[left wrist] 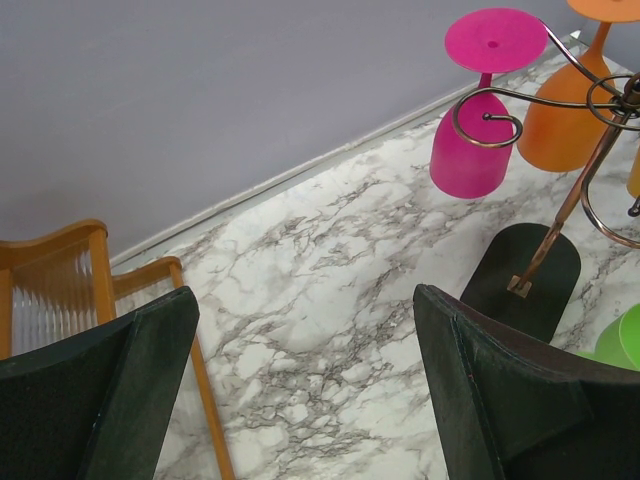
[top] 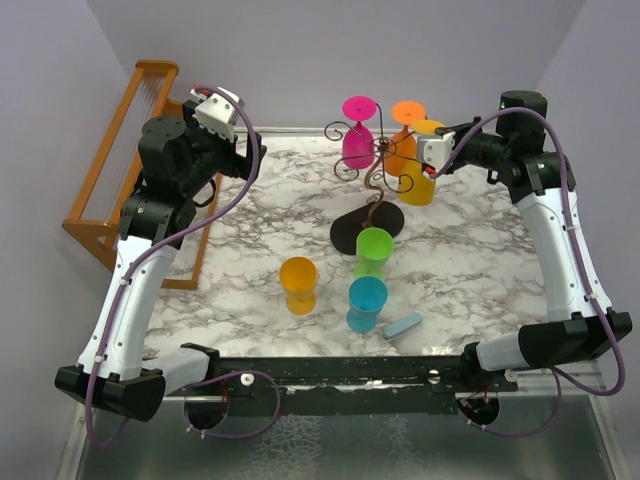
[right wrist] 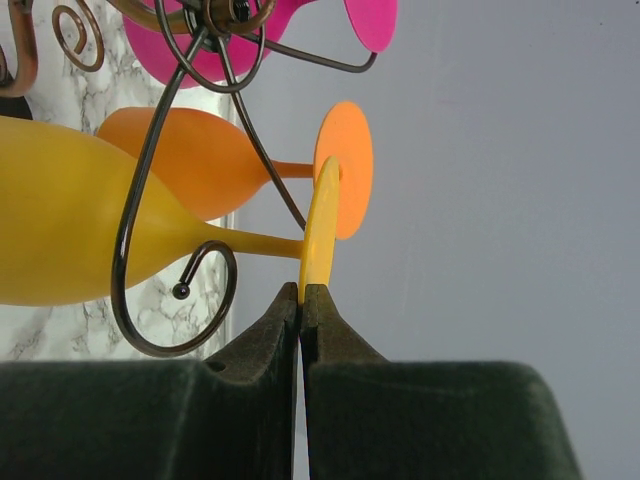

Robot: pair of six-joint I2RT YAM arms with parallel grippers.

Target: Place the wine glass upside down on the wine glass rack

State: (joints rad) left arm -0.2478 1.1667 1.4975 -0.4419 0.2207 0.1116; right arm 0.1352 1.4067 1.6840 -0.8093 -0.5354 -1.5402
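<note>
White-grey marble tabletop (top: 480,270) under wine glass rack (top: 352,236), lilac walls (top: 330,50) behind

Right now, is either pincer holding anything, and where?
Right pincer pinches the yellow wine glass by the edge of its foot disc. Left pincer is open, holding nothing.

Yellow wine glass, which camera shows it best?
The right wrist view: the yellow wine glass fills it, bowl, stem and foot, with the right hand pinching the foot's edge. The top external view shows it small on the rack, partly behind that hand. The left wrist view barely shows it.
</note>
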